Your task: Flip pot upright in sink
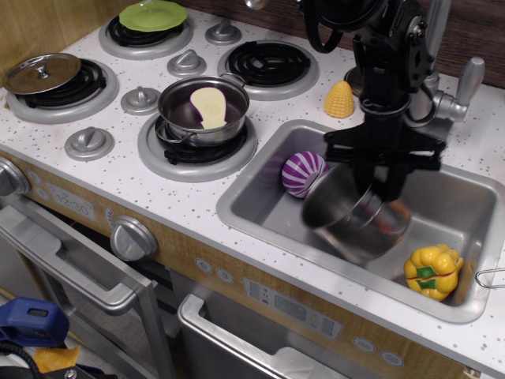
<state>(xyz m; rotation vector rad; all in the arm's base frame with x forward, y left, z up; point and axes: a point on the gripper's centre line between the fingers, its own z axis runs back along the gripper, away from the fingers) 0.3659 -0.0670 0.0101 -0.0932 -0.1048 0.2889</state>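
- The pot (353,221) is held inside the sink (260,209), tilted, with its open mouth turned toward the front left and upward.
- The pot outline is blurred; whether its base touches the sink floor cannot be told.
- The hand (384,180) is positioned directly above the pot, its dark fingers pinched on the pot's upper rim at the right side.
- The arm (387,55) descends from the top of the view, in front of the faucet (442,95).
- A purple striped ball (304,173) is located in the sink's back left corner, just beside the pot on its left.
- A yellow pepper (432,271) is located in the sink's front right corner, near the pot but apart from it.
- A yellow corn piece (340,99) is placed upright on the bench (118,181) behind the sink, beside the back right burner (268,63).
- A steel pan (203,108) containing a pale yellow item is placed on the front right burner, left of the sink.
- A lid (42,73) is placed on the front left burner.
- A green plate (152,14) is placed on the back left burner.
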